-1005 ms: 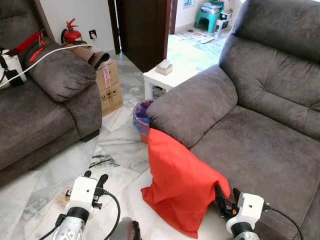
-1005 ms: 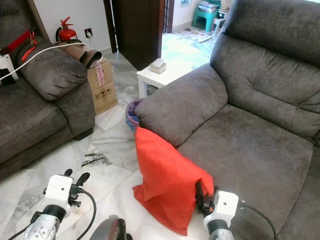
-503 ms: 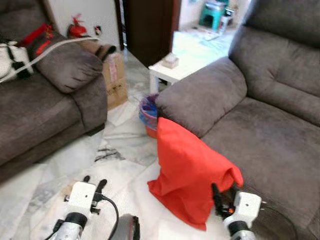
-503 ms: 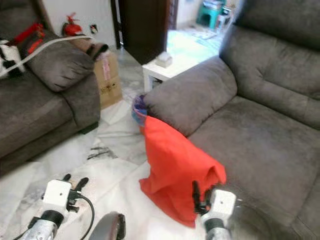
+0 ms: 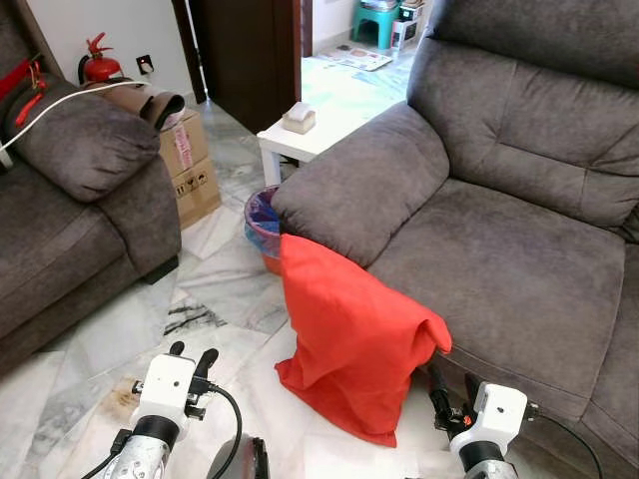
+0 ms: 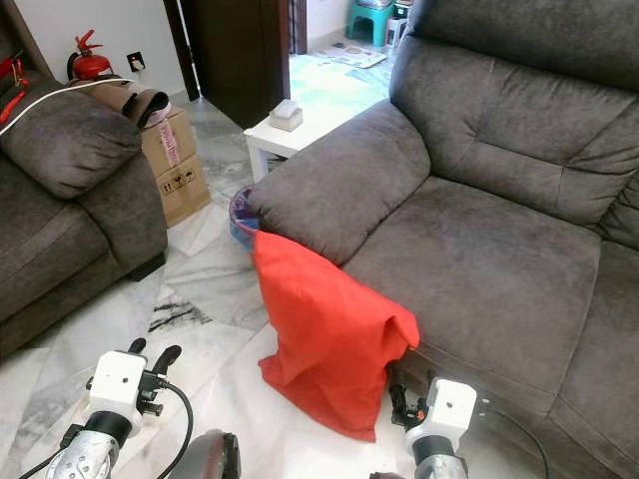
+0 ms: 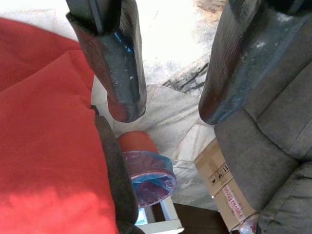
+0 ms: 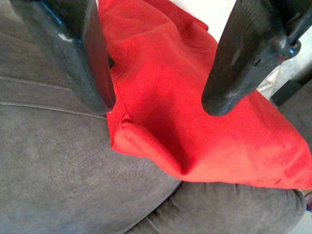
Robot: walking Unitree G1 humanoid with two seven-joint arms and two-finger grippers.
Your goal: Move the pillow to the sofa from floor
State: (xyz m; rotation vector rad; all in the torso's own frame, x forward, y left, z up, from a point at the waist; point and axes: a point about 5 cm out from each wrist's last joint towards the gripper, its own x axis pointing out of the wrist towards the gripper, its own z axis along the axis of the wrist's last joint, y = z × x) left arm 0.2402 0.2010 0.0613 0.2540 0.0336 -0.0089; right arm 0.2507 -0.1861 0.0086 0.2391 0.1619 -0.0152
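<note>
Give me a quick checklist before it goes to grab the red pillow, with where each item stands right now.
1. Red pillow within sight, leaning on the sofa front: ok.
2. Right gripper open, beside the pillow: ok.
3. Left gripper open: ok.
4. Pillow gripped: not ok, neither gripper touches it.
5. Sofa seat free for the pillow: ok.
6. Pillow's lower edge off the floor: not ok.
</note>
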